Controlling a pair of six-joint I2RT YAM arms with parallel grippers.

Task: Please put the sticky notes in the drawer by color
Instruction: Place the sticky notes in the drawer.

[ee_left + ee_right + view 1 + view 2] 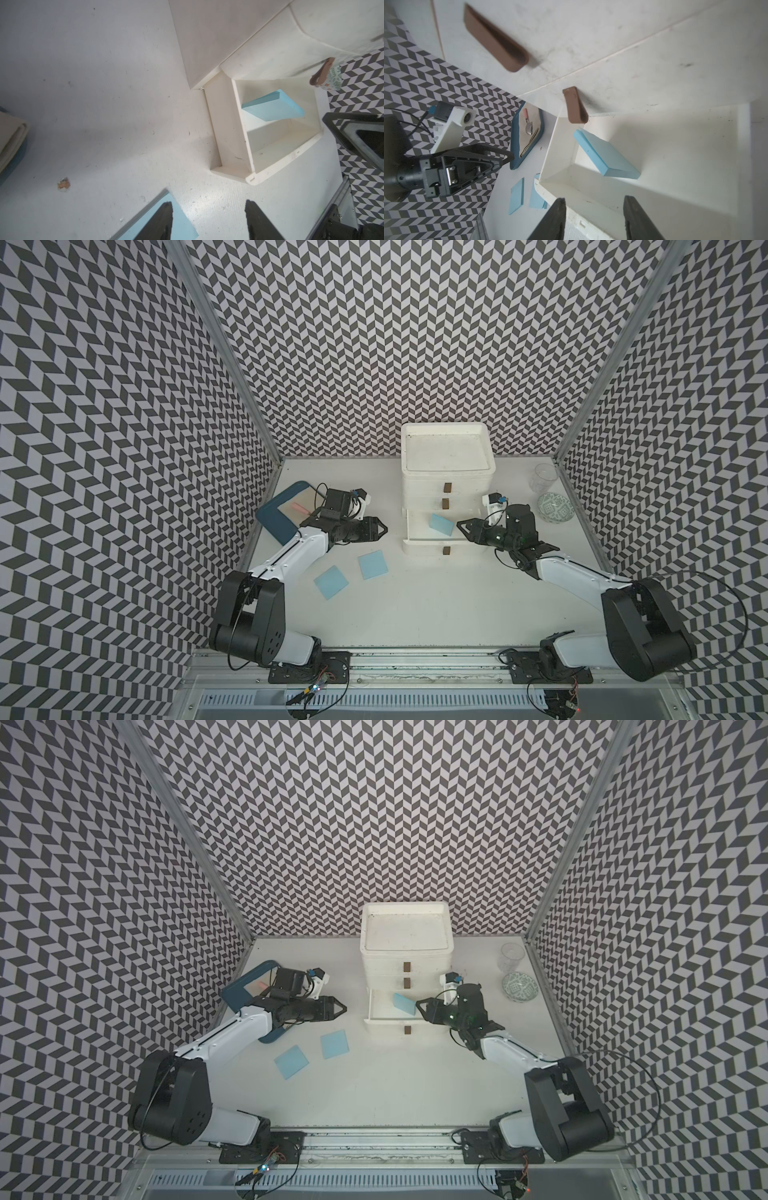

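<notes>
Now we see the drawer (446,472), a white three-tier box at the centre of both top views, with its lowest tier pulled out toward the bottom of the frame. One pale blue sticky note (441,524) sits inside that open tier. It is tilted, with one edge on the tier's floor and the opposite edge leaning against a wall.

A second blue note (373,564) and a third blue note (331,582) lie flat on the surface (415,614), just beside each other, to the lower left of the box.

Our right pincer (460,529) hovers at the open tier's right side. Its jaws are parted and hold nothing, and the tilted note is clear of its tips.

Our left pincer (384,529) hangs left of the box, also parted and empty. A dark blue tray (274,522) lies at the left edge of the surface.
</notes>
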